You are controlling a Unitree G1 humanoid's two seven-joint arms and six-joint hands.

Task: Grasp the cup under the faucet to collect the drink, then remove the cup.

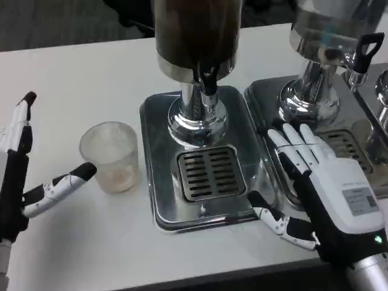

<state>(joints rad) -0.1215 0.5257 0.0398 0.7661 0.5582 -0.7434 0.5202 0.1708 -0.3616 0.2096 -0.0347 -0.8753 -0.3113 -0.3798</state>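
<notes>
Left hand (27, 176) at the near left edge, fingers spread wide and holding nothing, one finger reaching toward the clear plastic cup (111, 156) without touching it. Cup upright on the white table (79, 79), just left of the steel drip tray (159, 206), not yet under the black faucet (208, 79) of the dark drink dispenser (194, 30). Right hand (327, 188) lying open and empty over the right rim of that tray, near a second dispenser (321, 54) at far right. Step in hand, as judged: reaching for the cup. Best done by wrapping low on the wall with light pressure, since thin plastic likely buckles, then sliding right above the slotted grate (209, 173), keeping the rim level and centred below the spout.
</notes>
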